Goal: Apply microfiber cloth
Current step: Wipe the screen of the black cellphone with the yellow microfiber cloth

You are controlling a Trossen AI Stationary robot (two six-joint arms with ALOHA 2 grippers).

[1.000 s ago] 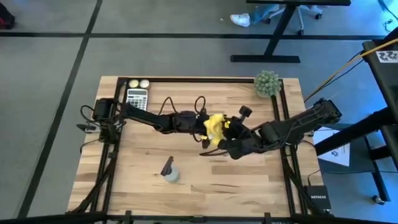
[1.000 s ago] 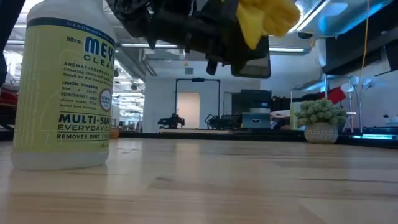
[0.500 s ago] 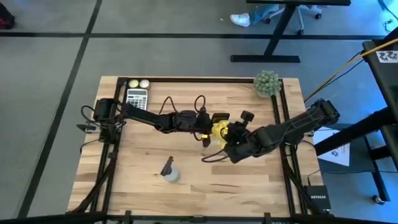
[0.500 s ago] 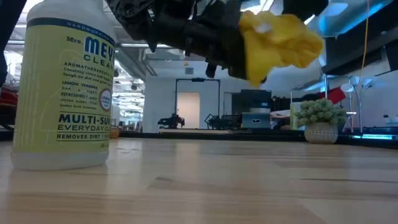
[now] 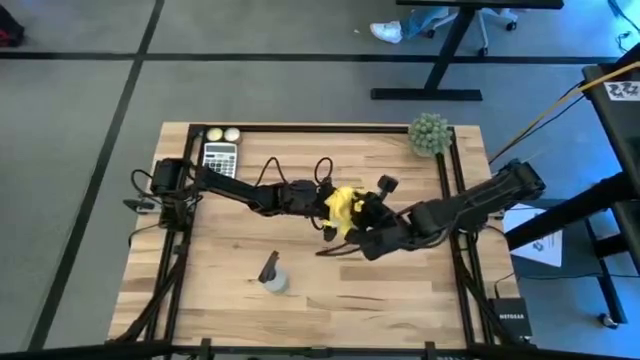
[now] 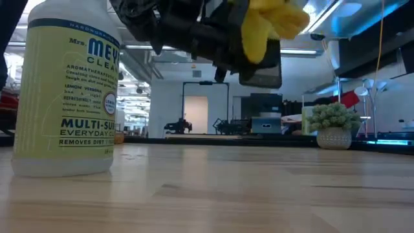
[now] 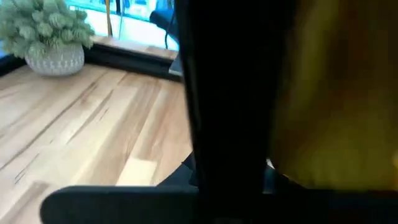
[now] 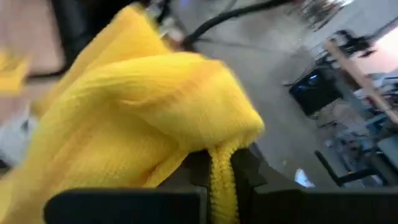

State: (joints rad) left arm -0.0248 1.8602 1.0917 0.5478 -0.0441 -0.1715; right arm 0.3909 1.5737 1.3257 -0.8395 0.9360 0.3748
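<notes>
Wooden planks of the table (image 5: 230,300) fill our high view, with grey floor around it and an office hall visible beyond in the low view. Both of our arms meet over the table's middle, well above the surface. Our left gripper (image 5: 322,197) holds a flat dark object (image 6: 262,61), seemingly the phone, though we cannot tell how its fingers stand. Our right gripper (image 5: 352,212) is closed on the microfiber cloth (image 5: 341,204), a fold pinched between its fingers in its wrist view. A second and a half ago the cloth hung farther right and lower in the low view; now it sits bunched (image 6: 272,22) against the dark object's upper part, so we judge a wiping stroke is under way. A spray bottle (image 5: 273,276) stands near the front, a calculator (image 5: 220,156) at the back left, a small plant (image 5: 430,133) at the back right.
</notes>
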